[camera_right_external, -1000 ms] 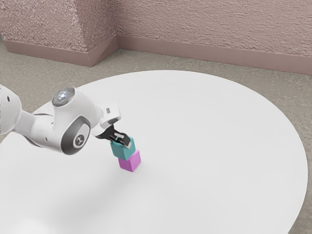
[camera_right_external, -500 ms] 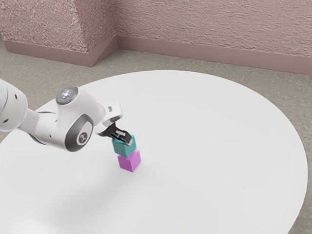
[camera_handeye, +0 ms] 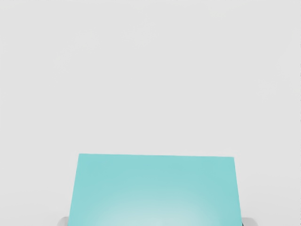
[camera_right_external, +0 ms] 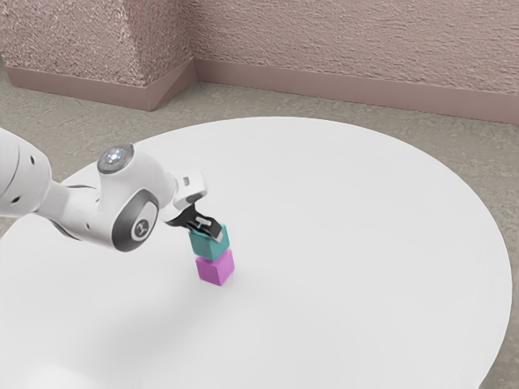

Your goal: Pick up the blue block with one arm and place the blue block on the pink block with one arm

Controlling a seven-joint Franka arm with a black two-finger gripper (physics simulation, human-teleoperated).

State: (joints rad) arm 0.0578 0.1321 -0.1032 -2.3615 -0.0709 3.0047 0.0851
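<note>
On the white desk [camera_right_external: 365, 243], the blue block [camera_right_external: 208, 243] sat atop the pink block [camera_right_external: 216, 268], edges roughly aligned. The gripper [camera_right_external: 204, 228] clasped its upper part from above, seemingly to keep it square until release.
</note>
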